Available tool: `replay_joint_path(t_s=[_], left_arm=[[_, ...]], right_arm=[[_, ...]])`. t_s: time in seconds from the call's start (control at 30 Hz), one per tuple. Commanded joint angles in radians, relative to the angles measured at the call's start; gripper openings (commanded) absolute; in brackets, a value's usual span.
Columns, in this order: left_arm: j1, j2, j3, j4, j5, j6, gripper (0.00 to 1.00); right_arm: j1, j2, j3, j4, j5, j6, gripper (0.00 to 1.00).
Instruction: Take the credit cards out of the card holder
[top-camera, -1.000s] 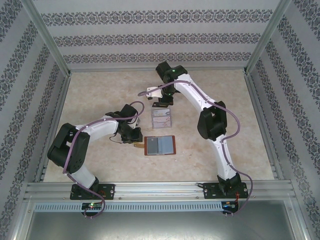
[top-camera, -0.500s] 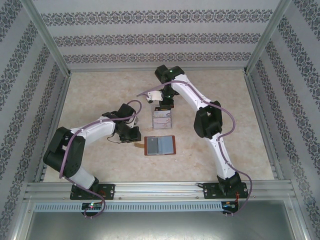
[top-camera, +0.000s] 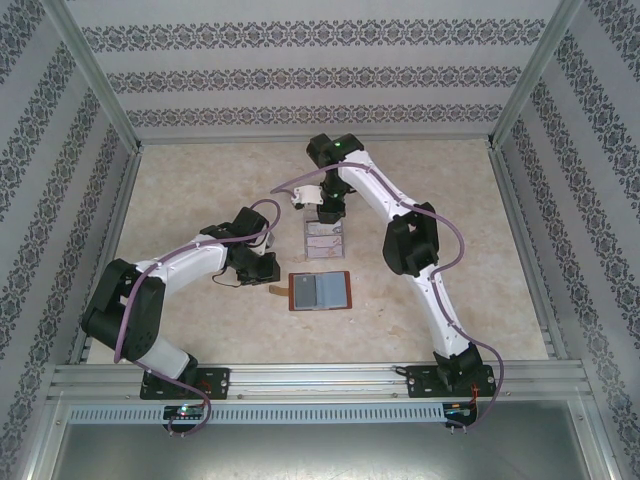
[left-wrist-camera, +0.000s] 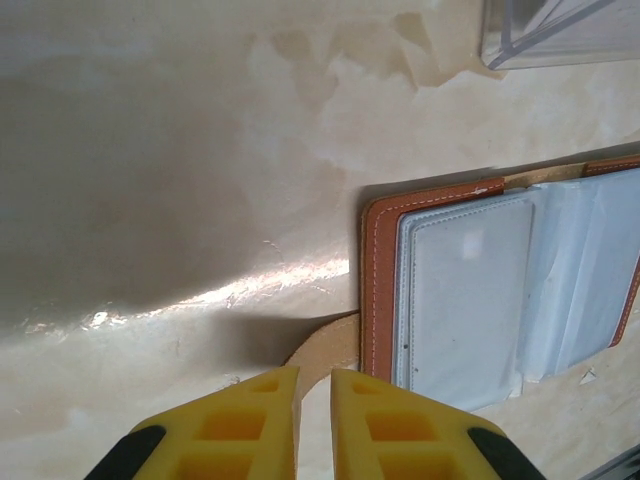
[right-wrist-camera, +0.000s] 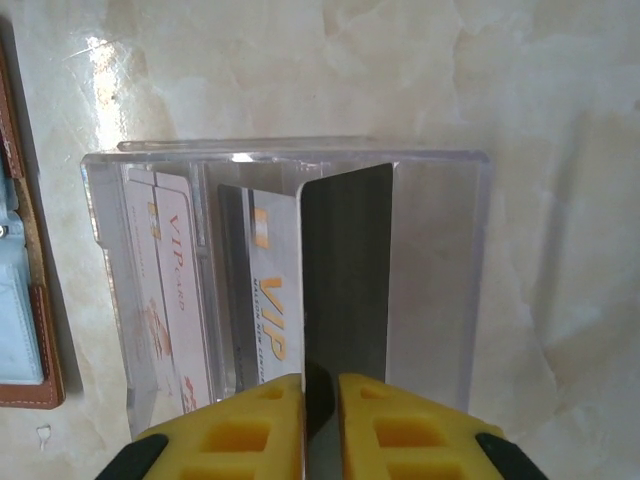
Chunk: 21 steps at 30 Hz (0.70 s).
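The card holder lies open on the table, reddish-brown rim around pale blue pockets. My left gripper stands at its left edge, fingers a narrow slit apart, tips over the tan strap tab; I cannot tell whether they pinch it. My right gripper is opening around a dark credit card that stands upright inside the clear plastic stand. Two whitish credit cards, one with orange VIP lettering and one with red marks, stand in the same stand.
The clear stand sits just behind the card holder, near the table's middle. Aluminium rails and patterned walls enclose the table. Bare marbled tabletop spreads left and right of the arms.
My right arm has come forward and down, bringing the dark card into the clear stand. The left gripper and the card holder have stayed put.
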Motion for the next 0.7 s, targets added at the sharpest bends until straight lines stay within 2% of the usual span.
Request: replay_joint_path(t_s=[0.0, 0.5, 0.67], left_arm=[[0.013, -0.032, -0.002, -0.033, -0.012, -0.006, 0.15], [0.013, -0.041, -0.008, -0.026, -0.011, -0.010, 0.15], [0.013, -0.040, -0.010, -0.021, -0.011, -0.010, 0.15]], right_arm=[[0.008, -0.002, 0.039, -0.003, 0.008, 0.026, 0.18], [-0.005, -0.108, 0.004, 0.145, 0.095, 0.102, 0.25], [0.000, -0.147, -0.061, 0.217, 0.124, 0.119, 0.28]])
